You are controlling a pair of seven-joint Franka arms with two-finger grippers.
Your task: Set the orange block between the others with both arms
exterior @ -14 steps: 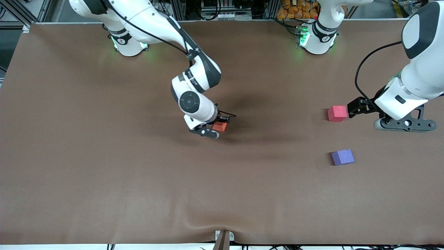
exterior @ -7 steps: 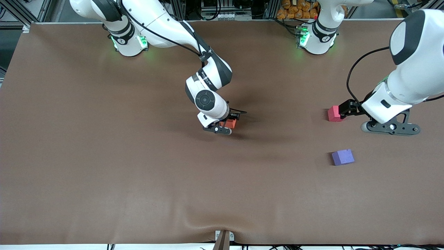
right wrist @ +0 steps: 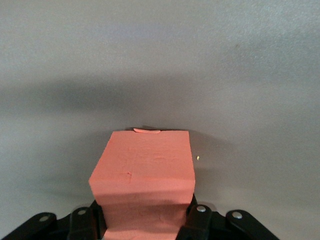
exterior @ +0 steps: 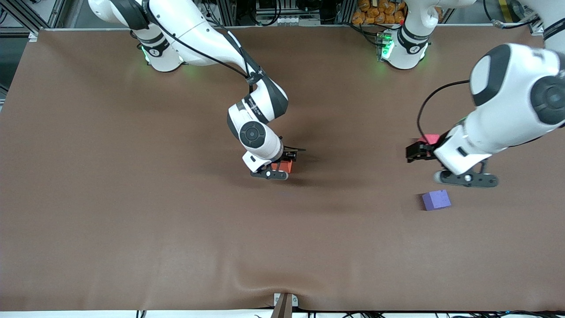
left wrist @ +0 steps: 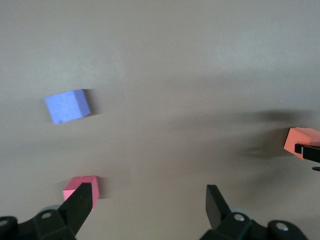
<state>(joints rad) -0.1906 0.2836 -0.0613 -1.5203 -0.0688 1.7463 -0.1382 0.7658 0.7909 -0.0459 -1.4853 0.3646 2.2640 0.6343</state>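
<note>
orange block (exterior: 286,166) clamped in right hand (exterior: 282,162); left hand (exterior: 417,152) wide by pinkish-red cube (exterior: 430,139)

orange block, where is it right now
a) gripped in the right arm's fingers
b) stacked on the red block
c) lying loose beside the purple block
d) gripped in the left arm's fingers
a: the orange block sits clamped in the right gripper; the left gripper is open.

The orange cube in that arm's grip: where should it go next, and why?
Probably the right gripper, jaws shut on the small matte orange foam cube, should carry it toward the left arm's end of the table. The open left gripper waits there over the pinkish-red cube, near the purple-blue cube.
</note>
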